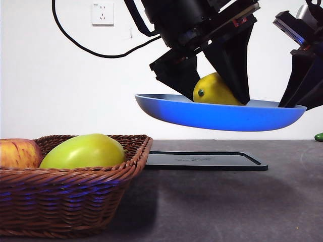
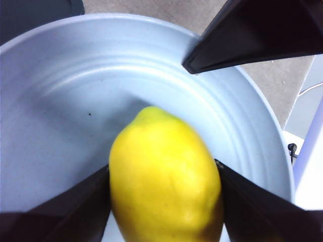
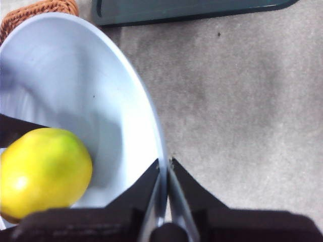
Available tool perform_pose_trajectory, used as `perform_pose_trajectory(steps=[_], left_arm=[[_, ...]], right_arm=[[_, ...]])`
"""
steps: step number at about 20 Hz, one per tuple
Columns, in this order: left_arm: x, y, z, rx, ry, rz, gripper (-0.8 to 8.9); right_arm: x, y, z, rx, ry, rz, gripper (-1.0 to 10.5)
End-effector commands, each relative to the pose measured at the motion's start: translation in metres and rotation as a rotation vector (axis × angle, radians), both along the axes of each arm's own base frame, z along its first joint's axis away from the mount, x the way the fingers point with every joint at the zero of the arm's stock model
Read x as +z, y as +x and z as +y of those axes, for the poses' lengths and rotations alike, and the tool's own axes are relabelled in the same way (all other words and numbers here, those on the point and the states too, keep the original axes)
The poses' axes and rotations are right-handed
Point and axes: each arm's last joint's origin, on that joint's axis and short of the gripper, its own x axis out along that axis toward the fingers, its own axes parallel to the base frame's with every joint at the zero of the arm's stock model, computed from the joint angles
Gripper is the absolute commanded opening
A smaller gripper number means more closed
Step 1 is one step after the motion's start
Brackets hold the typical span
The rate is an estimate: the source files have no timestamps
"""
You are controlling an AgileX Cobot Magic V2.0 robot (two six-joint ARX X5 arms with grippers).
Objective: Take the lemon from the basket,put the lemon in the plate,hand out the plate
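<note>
The light-blue plate (image 1: 217,115) hangs in the air above the table, slightly tilted. My right gripper (image 3: 164,169) is shut on its rim; in the front view this gripper (image 1: 298,98) stands at the plate's right edge. The yellow lemon (image 1: 214,91) sits in the plate, with my left gripper (image 2: 164,186) opening around it, one jaw at each side. The lemon (image 2: 161,181) fills the left wrist view over the plate (image 2: 65,91). The right wrist view shows the lemon (image 3: 43,171) inside the plate (image 3: 75,75). The wicker basket (image 1: 70,196) stands at the front left.
In the basket lie a large yellow-green fruit (image 1: 83,151) and a red-yellow apple (image 1: 17,153). A flat black tray (image 1: 202,161) lies on the grey table under the plate. A small green object (image 1: 319,136) sits at the far right edge.
</note>
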Motion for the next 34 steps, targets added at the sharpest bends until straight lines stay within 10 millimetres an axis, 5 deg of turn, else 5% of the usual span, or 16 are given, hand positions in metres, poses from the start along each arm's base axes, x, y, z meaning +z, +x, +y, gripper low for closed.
perform_pose_trajectory(steps=[1,13,19,26,34], left_arm=[[0.002,-0.001,-0.006,-0.022,-0.009,-0.018,3.27],[0.017,0.000,0.007,0.001,-0.012,-0.021,4.05],[0.073,-0.014,0.042,0.036,-0.100,-0.098,4.02],[0.141,-0.061,0.103,0.046,-0.235,-0.206,4.02],[0.161,-0.085,0.132,0.052,-0.280,-0.236,4.02]], right_arm=[[0.000,0.000,0.001,-0.018,0.017,0.026,0.0],[-0.001,-0.001,0.000,-0.029,0.013,0.050,0.0],[-0.009,0.012,-0.012,-0.118,-0.011,0.097,0.0],[-0.004,0.080,-0.020,-0.167,-0.027,0.104,0.0],[-0.019,0.175,-0.014,-0.179,-0.040,0.097,0.0]])
